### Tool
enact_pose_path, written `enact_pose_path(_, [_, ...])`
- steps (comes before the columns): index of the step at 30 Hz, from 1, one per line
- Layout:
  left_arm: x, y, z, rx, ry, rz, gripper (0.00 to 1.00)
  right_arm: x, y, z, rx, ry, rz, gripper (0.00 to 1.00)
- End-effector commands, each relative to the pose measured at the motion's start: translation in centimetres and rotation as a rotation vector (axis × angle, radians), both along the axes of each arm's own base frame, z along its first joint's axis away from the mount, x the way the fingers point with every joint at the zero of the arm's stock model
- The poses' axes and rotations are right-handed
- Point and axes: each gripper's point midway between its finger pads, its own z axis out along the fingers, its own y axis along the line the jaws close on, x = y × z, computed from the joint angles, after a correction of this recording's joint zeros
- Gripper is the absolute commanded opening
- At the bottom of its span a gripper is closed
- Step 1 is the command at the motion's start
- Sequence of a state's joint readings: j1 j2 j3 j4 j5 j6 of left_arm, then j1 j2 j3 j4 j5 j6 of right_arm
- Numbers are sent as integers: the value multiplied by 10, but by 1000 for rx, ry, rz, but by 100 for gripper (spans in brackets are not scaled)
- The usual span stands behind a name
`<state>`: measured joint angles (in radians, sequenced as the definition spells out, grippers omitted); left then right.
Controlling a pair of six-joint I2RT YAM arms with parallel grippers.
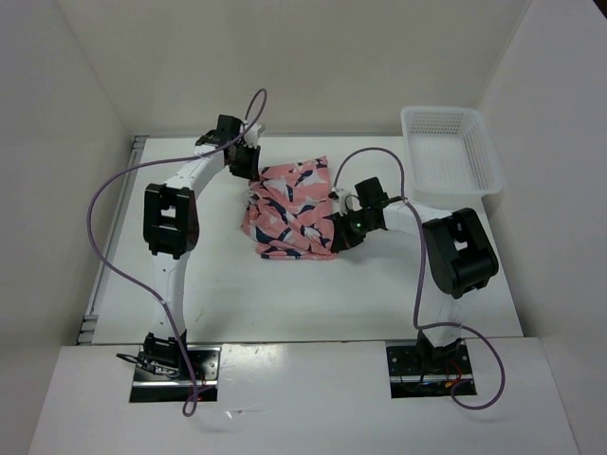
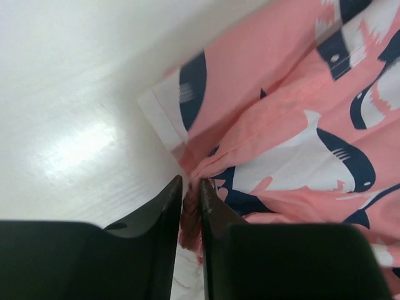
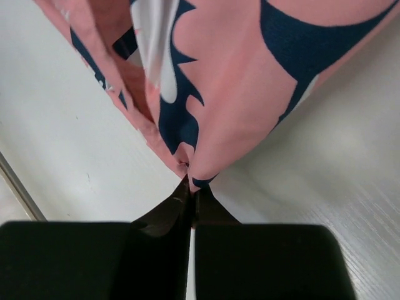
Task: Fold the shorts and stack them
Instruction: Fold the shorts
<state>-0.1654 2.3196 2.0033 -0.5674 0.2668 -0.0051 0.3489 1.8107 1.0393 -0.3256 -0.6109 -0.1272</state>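
The shorts (image 1: 289, 209) lie in a rumpled, roughly square heap at the middle of the white counter (image 1: 237, 294), between the two arms. The cloth is coral pink, printed all over with navy-and-white shark or whale shapes. A pale inner face shows at one turned-over edge in the left wrist view. The bunched edge on the heap's left side may be the gathered waistband, though the overhead view is too coarse to be sure.

The left fingers (image 2: 171, 203) sit at the far-left corner of the heap. They are drawn nearly together with a thin fold of the pink fabric caught between them. The right fingers (image 3: 187, 201) are at the heap's right edge. They are clenched tight on a corner of the fabric, and the cloth fans out from the pinch in creased folds above the counter.

A white mesh basket (image 1: 479, 156) stands at the far right of the counter, well apart from the shorts. Its perforated floor and walls are in plain view, and the shorts are outside it.
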Motion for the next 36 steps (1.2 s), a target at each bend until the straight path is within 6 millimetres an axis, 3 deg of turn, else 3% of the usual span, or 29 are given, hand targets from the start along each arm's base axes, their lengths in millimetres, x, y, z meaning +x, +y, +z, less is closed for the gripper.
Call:
enact_pose_path(1, [24,9,18,14,-72,26,27,-12,-3,12,3,-47,96,3])
enact_pose_path(2, [24,9,13,15,-63,26,30,-12,-3,12,2,-53,103,8])
enact_pose_path(3, [24,9,15,15,-63,26,39,-10,-4,15,-6,-66,98,17])
enact_pose_path(4, [21,7,12,5,-52,17,45,-6,-3,18,-2,-77,97,42])
enact_pose_path(6, [13,3,21,-18,-47,-1,58,2,0,29,8,-110,97,64])
enact_pose_path(8, [3,3,20,-25,-27,-8,66,11,4,39,18,-141,96,72])
enact_pose_path(10, [-4,4,44,-30,-59,-8,67,17,6,46,23,-157,96,74])
enact_pose_path(11, [-8,4,52,-31,-68,-8,69,27,8,59,26,-199,90,74])
enact_pose_path(12, [-16,5,74,-35,-95,-9,69,29,8,64,27,-202,90,74])
enact_pose_path(16, [-54,-7,93,-33,-69,-43,69,48,7,92,29,-279,73,74])
enact_pose_path(17, [-65,-5,84,-27,-38,-43,69,52,1,91,17,-282,55,74])
enact_pose_path(19, [-85,-15,85,-32,-16,-74,69,70,-5,100,-3,-327,-4,74])
enact_pose_path(20, [-98,-14,74,-34,22,-80,69,75,-7,101,-17,-340,-27,74])
enact_pose_path(23, [-118,-27,57,-57,78,-123,69,106,-8,103,-37,-376,-129,66])
enact_pose_path(25, [-136,-40,41,-70,128,-165,69,127,-3,113,-24,-403,-172,56])
enact_pose_path(26, [-138,-42,38,-79,133,-171,69,137,1,102,-14,-376,-195,52])
enact_pose_path(27, [-143,-47,30,-83,158,-186,69,151,7,114,9,-403,-210,49])
enact_pose_path(28, [-150,-53,26,-98,171,-207,69,160,10,114,20,-400,-224,42])
enact_pose_path(29, [-150,-53,21,-96,183,-206,69,170,16,100,36,-363,-256,38])
enact_pose_path(30, [-154,-58,12,-100,205,-219,69,184,21,111,63,-384,-275,35])
enact_pose_path(32, [-159,-60,2,-95,231,-227,69,200,25,104,76,-359,-336,26])
enact_pose_path(35, [-162,-53,-9,-54,257,-205,66,221,30,86,86,-328,-399,23])
enact_pose_path(36, [-168,-48,-15,-34,280,-195,65,226,29,72,75,-310,-424,21])
